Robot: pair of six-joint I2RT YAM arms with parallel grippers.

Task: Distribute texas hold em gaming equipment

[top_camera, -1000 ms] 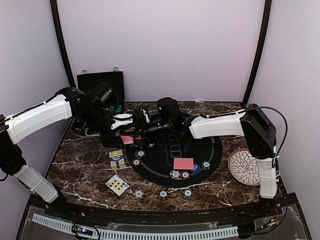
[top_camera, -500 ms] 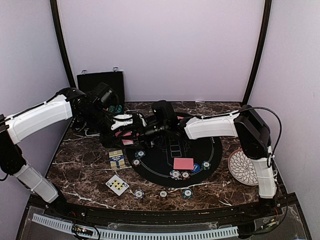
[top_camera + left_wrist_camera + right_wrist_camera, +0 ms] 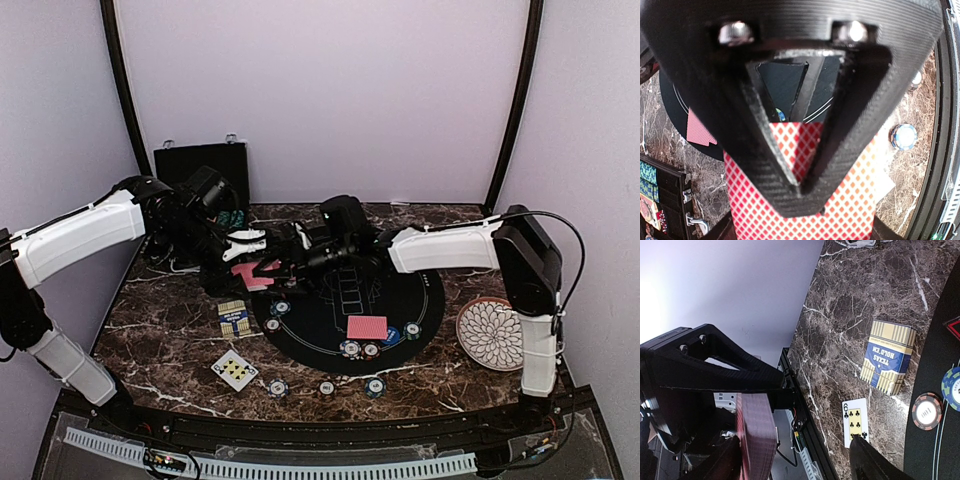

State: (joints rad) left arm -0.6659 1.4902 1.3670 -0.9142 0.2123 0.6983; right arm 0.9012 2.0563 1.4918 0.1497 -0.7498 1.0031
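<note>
While left gripper [image 3: 799,196] clenches deck [image 3: 850,210], right gripper [image 3: 292,252] (released) faces it over mat [image 3: 400,310].

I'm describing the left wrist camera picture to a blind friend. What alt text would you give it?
Black jaws pinch shut on a deck of red diamond-backed cards, filling the view. Behind lie a round black mat with two face-down cards, and a blue-edged chip on the marble table.
</note>
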